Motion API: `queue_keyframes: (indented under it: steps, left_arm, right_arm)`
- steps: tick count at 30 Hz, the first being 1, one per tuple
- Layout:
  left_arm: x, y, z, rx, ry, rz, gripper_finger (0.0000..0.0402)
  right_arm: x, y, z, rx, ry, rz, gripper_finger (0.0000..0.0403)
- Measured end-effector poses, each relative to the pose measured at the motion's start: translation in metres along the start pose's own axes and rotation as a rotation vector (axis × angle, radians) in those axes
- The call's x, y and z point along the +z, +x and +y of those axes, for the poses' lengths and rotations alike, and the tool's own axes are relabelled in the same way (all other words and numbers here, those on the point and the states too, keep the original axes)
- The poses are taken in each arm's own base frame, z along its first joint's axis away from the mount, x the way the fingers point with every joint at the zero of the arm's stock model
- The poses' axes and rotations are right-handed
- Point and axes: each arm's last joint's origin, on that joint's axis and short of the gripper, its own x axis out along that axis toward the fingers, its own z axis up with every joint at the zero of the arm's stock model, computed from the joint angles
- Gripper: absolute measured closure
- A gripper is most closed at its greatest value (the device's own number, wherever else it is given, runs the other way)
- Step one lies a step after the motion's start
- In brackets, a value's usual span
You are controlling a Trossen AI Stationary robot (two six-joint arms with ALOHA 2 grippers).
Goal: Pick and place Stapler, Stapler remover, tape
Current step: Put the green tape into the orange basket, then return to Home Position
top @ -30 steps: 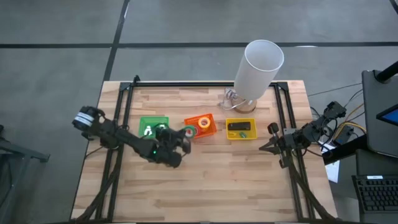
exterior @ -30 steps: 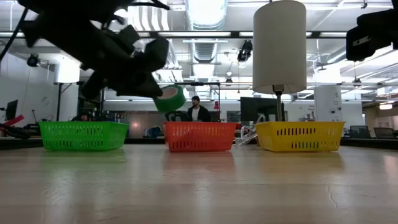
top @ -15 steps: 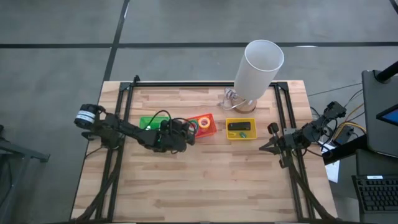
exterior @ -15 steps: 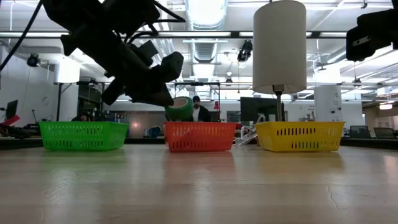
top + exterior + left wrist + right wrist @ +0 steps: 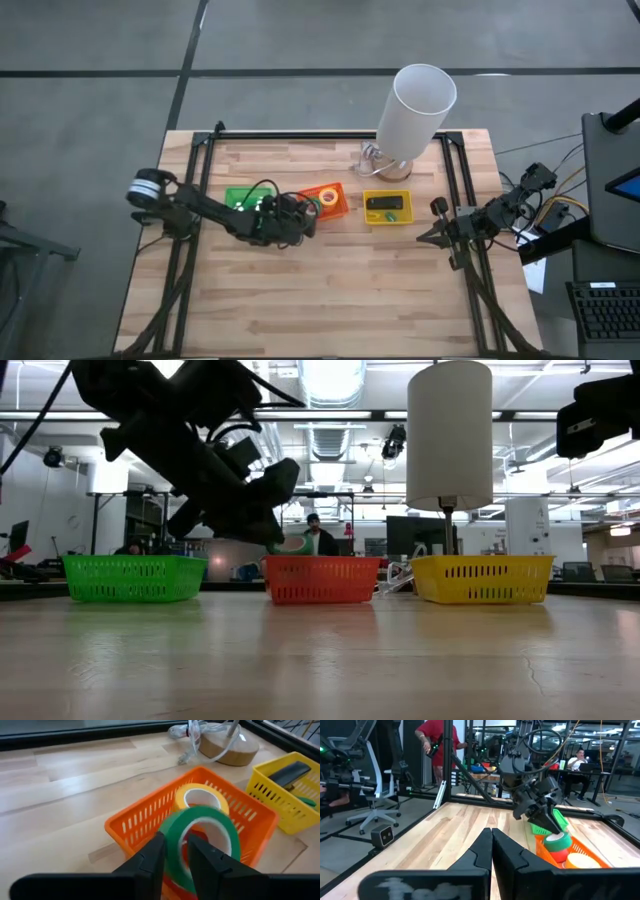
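Note:
My left gripper (image 5: 302, 213) hangs over the near side of the orange bin (image 5: 333, 203), part open around a green tape roll (image 5: 200, 813). In the low view the green roll (image 5: 292, 544) sits just above the bin's rim. A yellow tape roll (image 5: 200, 796) lies inside the orange bin. The dark stapler (image 5: 385, 203) lies in the yellow bin (image 5: 388, 219). My right gripper (image 5: 428, 237) waits, shut, at the table's right edge. The left arm covers much of the green bin (image 5: 238, 196). My left gripper (image 5: 175, 840) straddles the green roll's ring wall (image 5: 176, 851) with one finger in the roll's hole and the other outside. The fingers slant down from the table's near-left side. The roll is lifted clear and tilted over the orange bin.
A tall white lamp (image 5: 418, 105) stands on a wooden base (image 5: 227, 742) behind the bins, with its cord beside it. The three bins sit in a row across the table's middle. Bare wood lies on the near half. People show in the room beyond.
My left gripper has moved toward the table's far edge and slightly right, and down. It has lowered the green roll a little to just over the orange bin's rim, opening slightly.

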Motion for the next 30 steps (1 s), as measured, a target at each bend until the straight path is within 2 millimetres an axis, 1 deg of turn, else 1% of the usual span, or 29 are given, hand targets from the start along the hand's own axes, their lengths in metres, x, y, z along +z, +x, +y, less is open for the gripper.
queue_keyframes:
  steps: [5,11,14,17,20,22,24,27,28,30]
  left_arm:
    - [-0.005,0.005,-0.003,-0.019,0.014,-0.007,0.0285]
    - [0.0,0.003,-0.006,-0.045,-0.009,-0.029,0.0238]
    - [0.003,0.0,-0.009,-0.062,-0.016,-0.033,0.0228]
    - [0.002,-0.001,-0.011,-0.095,-0.014,0.0,0.023]
    - [0.002,-0.004,-0.014,-0.153,0.024,0.046,0.0247]
    - [-0.001,-0.007,-0.016,-0.194,0.054,0.077,0.0273]
    - [-0.005,-0.013,-0.019,-0.226,0.073,0.093,0.0309]
    - [-0.008,-0.022,-0.026,-0.277,0.078,0.082,0.0375]
    - [-0.009,-0.025,-0.028,-0.296,0.093,0.077,0.0388]
    - [-0.013,-0.034,-0.033,-0.334,0.177,0.062,0.0391]
  right_arm:
    - [0.0,0.0,0.0,0.0,-0.002,0.0,0.0394]
    - [0.0,0.0,0.0,0.001,-0.004,0.0,0.0394]
    - [0.0,0.0,0.0,0.001,0.0,0.0,0.0394]
    - [0.0,0.0,0.0,0.001,-0.001,0.0,0.0394]
    - [0.0,0.0,0.0,0.0,0.0,0.0,0.0394]
    - [0.0,0.0,0.0,0.0,-0.001,0.0,0.0394]
    - [0.0,0.0,0.0,0.001,-0.004,0.0,0.0394]
    - [0.0,0.0,0.0,0.0,0.0,0.0,0.0394]
    - [0.0,0.0,0.0,0.001,0.0,0.0,0.0394]
    - [0.0,0.0,0.0,0.0,0.0,0.0,0.0394]
